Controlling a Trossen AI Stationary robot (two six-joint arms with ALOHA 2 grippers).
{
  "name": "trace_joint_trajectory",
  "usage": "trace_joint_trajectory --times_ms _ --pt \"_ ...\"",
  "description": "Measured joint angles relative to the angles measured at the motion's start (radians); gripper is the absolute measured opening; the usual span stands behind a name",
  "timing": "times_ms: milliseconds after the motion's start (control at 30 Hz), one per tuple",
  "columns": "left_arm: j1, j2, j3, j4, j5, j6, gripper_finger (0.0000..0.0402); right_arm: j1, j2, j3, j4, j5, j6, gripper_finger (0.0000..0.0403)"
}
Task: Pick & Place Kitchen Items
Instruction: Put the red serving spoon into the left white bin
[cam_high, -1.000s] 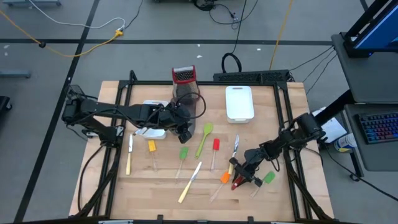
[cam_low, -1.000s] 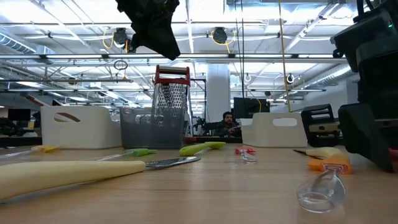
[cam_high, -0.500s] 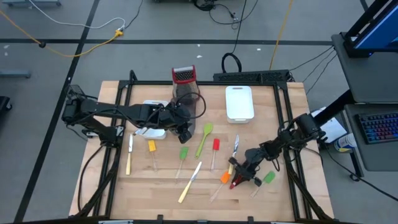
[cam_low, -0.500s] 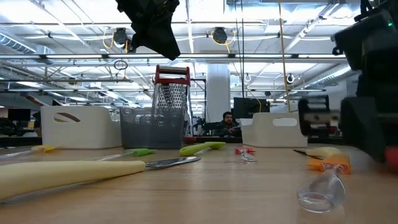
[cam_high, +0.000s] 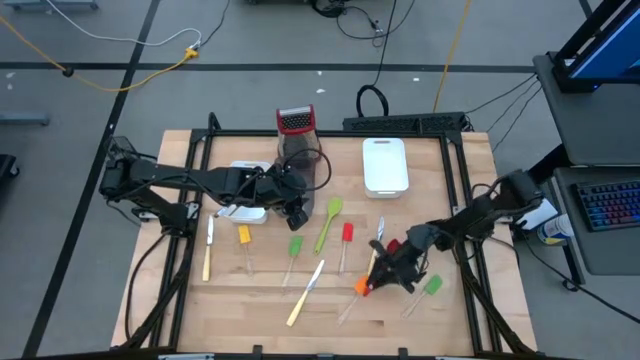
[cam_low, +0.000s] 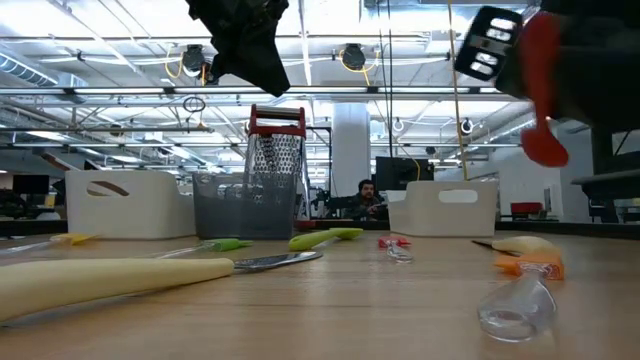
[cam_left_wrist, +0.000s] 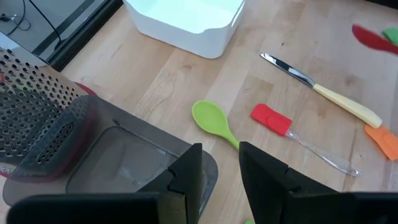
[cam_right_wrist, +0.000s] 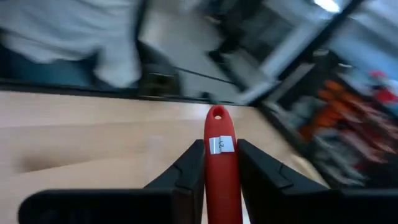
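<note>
- Lifted since a second ago: right gripper (cam_high: 385, 270) up off the wood with the red spoon (cam_right_wrist: 219, 163), which then lay flat under it near the table's right front.
- Seen from table height, spoon bowl (cam_low: 543, 95) now high in the air, handle running up into the dark fingers.
- Fingers pinching the red handle from both sides in the right wrist view, grip sitting well back from the handle's tip.
- Left gripper (cam_left_wrist: 219, 163) hanging above the grey tray (cam_high: 303, 170) and beside the grater (cam_high: 295, 121), unmoved; fingers a little apart with nothing between them.
- Left on the table: orange spatula (cam_high: 360, 286) just beside the lifted spoon, green spatula (cam_high: 431, 285) to its right, knife (cam_high: 379, 236) behind, then red spatula (cam_high: 347, 233), green spoon (cam_high: 332, 212), another green spatula (cam_high: 295, 246), pale-handled knife (cam_high: 306, 291), yellow spatula (cam_high: 244, 236) and one more knife (cam_high: 209, 252).
- White trays at back: one (cam_high: 385, 165) on the right, one (cam_high: 243, 204) partly under the left arm.
- Risk: long spoon held at one narrow spot, so likely to pivot or slip in a fast swing.
- Risk: hanging bowl could catch a tray's rim if carried too low.
- Risk: both arms meeting near the middle if the grey tray is the goal, since the left one waits there.
</note>
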Motion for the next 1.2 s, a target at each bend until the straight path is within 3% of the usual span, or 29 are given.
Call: trace_joint_trajectory --times_ms 200,300,667,933,1200 --pt "0.000 0.000 0.000 0.000 0.000 0.001 0.0108 -0.080 -0.077 0.000 0.001 0.271 0.083 0.0066" --pt "0.000 0.000 0.000 0.000 0.000 -0.026 0.0108 -0.124 -0.077 0.000 -0.002 0.329 0.161 0.0066" --pt "0.001 0.000 0.000 -0.001 0.000 -0.074 0.0108 -0.238 -0.069 0.051 -0.010 0.329 0.346 0.0070" --pt "0.001 0.000 0.000 -0.008 0.002 0.054 0.0108 -0.279 -0.063 0.130 -0.187 0.329 0.389 0.0078" --pt "-0.018 0.016 0.000 0.020 0.010 0.094 0.0108 -0.300 -0.064 0.143 -0.172 0.325 0.434 0.0070"
